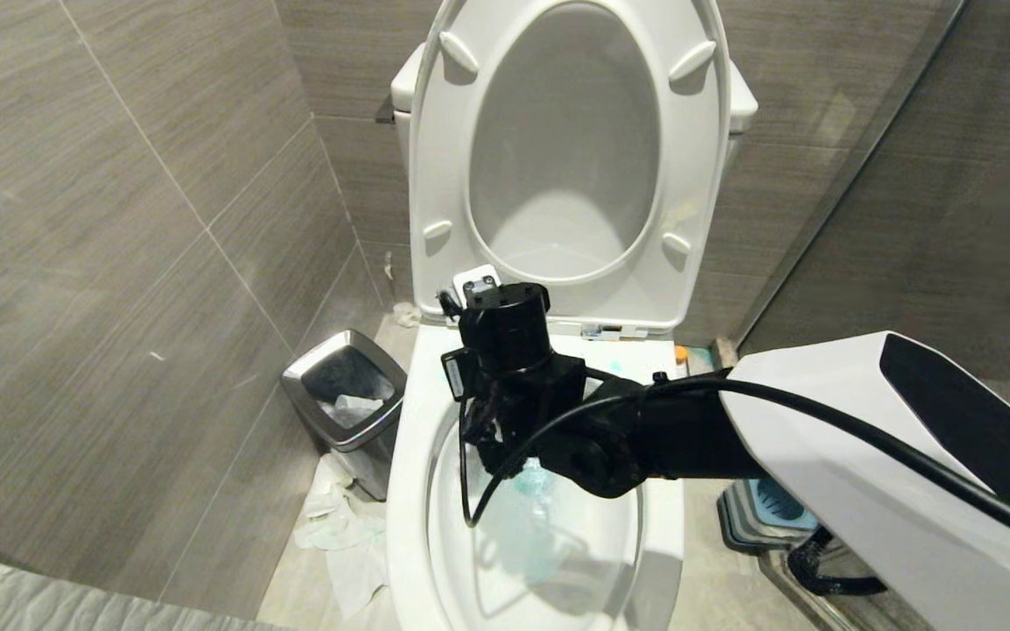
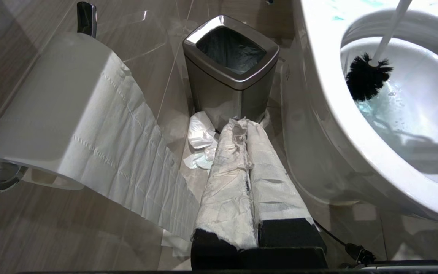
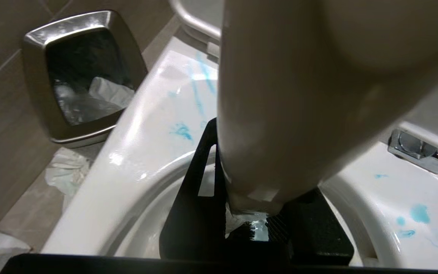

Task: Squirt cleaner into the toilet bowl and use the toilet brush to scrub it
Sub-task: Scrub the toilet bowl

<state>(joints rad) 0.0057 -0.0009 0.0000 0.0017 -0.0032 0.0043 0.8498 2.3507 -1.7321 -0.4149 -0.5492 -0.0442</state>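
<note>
The toilet bowl (image 1: 540,561) stands open with its seat (image 1: 435,158) raised, and turquoise cleaner (image 3: 183,130) is smeared on the rim and tints the water below. The right claw (image 3: 249,213), reaching over the bowl, is clamped on the white handle of the toilet brush (image 2: 367,76), whose black bristle head sits inside the bowl just above the tinted water. To scrub well, I would press the bristles against the ceramic wall, sweep around under the rim and carry the blue liquid over every smear. The left claw (image 2: 247,171), its fingers wrapped in paper and pressed together on nothing, hangs idle near the steel bin (image 2: 231,61).
</note>
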